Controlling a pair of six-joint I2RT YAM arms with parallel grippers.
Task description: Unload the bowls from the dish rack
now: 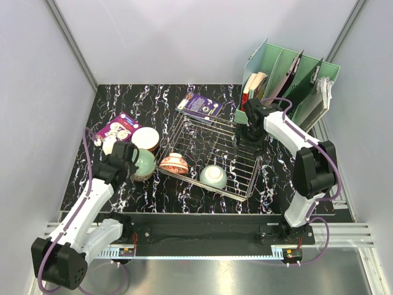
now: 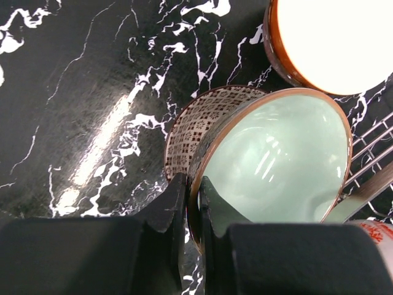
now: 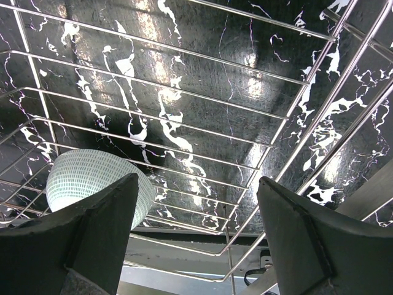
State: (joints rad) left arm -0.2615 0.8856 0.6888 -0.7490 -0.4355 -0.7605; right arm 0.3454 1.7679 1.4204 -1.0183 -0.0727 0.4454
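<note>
My left gripper (image 2: pixel 192 184) is shut on the rim of a pale green bowl (image 2: pixel 276 160) with a brown patterned outside, one finger inside and one outside. This bowl (image 1: pixel 145 165) is over the table just left of the dish rack (image 1: pixel 236 184), with the left gripper (image 1: pixel 131 160) on its left side. An orange bowl with a cream inside (image 1: pixel 145 136) stands behind it on the table. In the rack lie a red floral bowl (image 1: pixel 174 163) and a pale grid-patterned bowl (image 1: pixel 213 177). My right gripper (image 1: pixel 249 140) hangs open over the rack's right part, its jaws (image 3: pixel 198 184) empty, with the patterned bowl (image 3: pixel 86 175) to its left.
A purple booklet (image 1: pixel 199 106) lies behind the rack. A mint-green file organizer (image 1: pixel 288 77) with books stands at the back right. A printed packet (image 1: pixel 118 129) lies at the left, near the orange bowl. Walls close in the table on three sides.
</note>
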